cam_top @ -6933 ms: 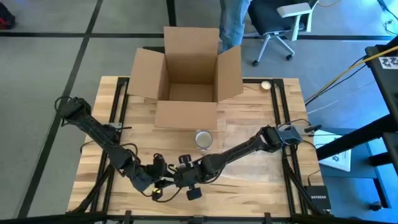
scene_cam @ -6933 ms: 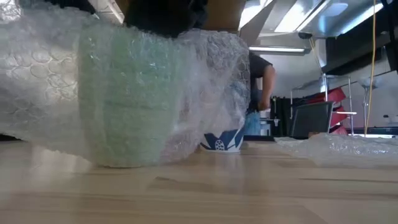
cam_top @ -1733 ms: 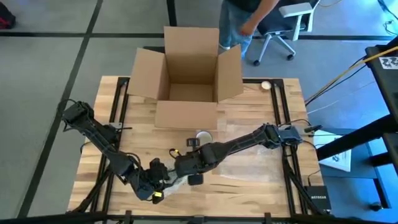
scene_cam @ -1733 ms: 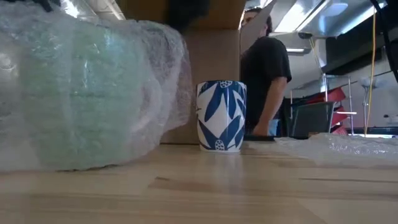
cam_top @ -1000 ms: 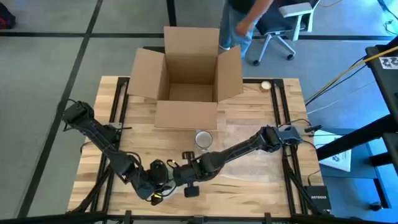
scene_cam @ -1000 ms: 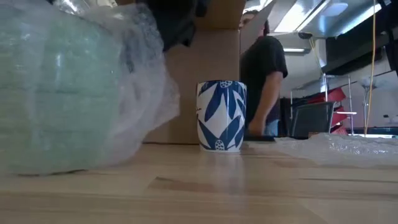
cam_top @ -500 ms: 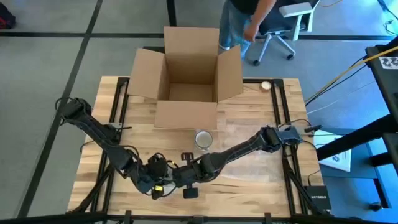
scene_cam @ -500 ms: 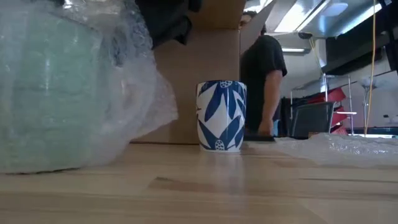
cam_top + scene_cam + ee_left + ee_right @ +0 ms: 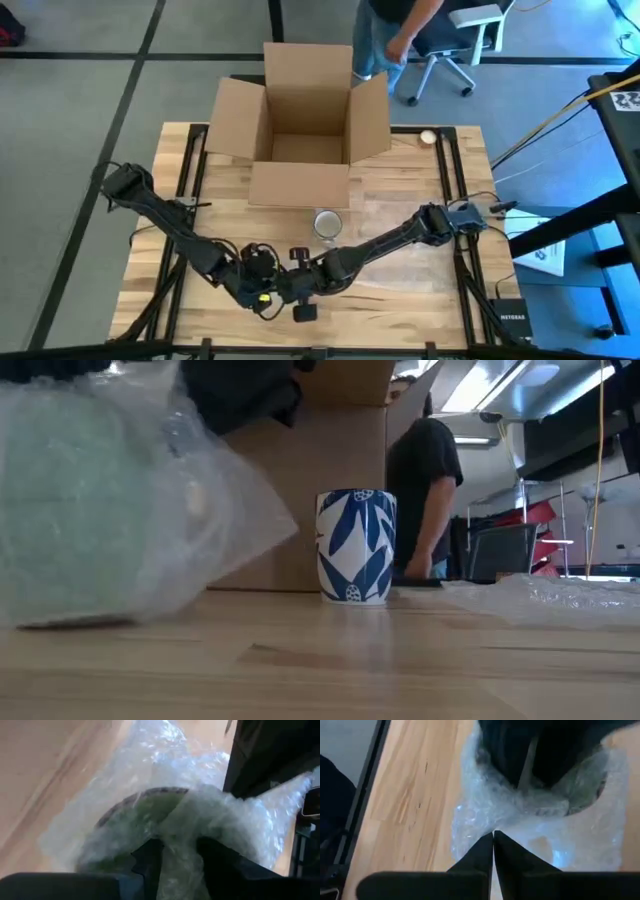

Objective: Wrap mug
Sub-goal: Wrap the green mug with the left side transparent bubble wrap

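Jaws of the left gripper (image 9: pixel 172 855) are clamped on a fold of the bubble wrap (image 9: pixel 165 810) bunched around the green mug (image 9: pixel 150 805), which sits just ahead of them. The right gripper (image 9: pixel 493 845) has its jaws pressed together, pinching a thin edge of the same wrap, with the left arm directly beyond. Both grippers meet near the front edge of the counter (image 9: pixel 400 190); the bundle sits between them and looms as a pale green mass (image 9: pixel 90 510) in the low view. Behind the grippers stands a blue-and-white cup (image 9: pixel 356 546), well apart from the bundle, and farther back an open cardboard box (image 9: pixel 300 110). A person (image 9: pixel 425 490) stands beyond the counter
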You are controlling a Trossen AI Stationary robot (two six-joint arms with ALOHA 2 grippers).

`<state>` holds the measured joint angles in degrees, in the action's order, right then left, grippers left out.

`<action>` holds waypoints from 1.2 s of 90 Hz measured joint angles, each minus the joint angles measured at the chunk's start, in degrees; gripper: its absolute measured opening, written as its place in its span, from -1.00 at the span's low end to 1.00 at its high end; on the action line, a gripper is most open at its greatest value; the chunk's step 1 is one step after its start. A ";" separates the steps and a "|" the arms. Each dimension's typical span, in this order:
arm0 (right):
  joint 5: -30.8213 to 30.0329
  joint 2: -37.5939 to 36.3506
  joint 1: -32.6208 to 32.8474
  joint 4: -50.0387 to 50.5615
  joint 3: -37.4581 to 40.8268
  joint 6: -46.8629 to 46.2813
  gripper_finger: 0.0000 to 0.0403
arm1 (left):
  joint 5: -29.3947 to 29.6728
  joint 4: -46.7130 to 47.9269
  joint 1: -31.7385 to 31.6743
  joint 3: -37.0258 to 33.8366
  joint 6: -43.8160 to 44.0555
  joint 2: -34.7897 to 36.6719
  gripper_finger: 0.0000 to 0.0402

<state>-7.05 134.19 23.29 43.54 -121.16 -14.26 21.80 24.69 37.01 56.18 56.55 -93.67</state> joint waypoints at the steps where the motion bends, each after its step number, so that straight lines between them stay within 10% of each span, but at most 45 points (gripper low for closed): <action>1: 0.00 0.00 0.00 -0.13 0.00 0.00 -1.00 | -0.03 -0.29 -0.04 0.01 -0.14 -0.29 -0.45; 108: 0.07 -0.10 0.04 -3.07 4.81 -0.46 -1.00 | -2.43 -2.14 -0.41 2.25 -13.35 4.92 -0.44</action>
<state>-6.98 134.09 23.33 40.47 -116.36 -14.72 19.38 22.55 36.60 58.43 43.20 -88.75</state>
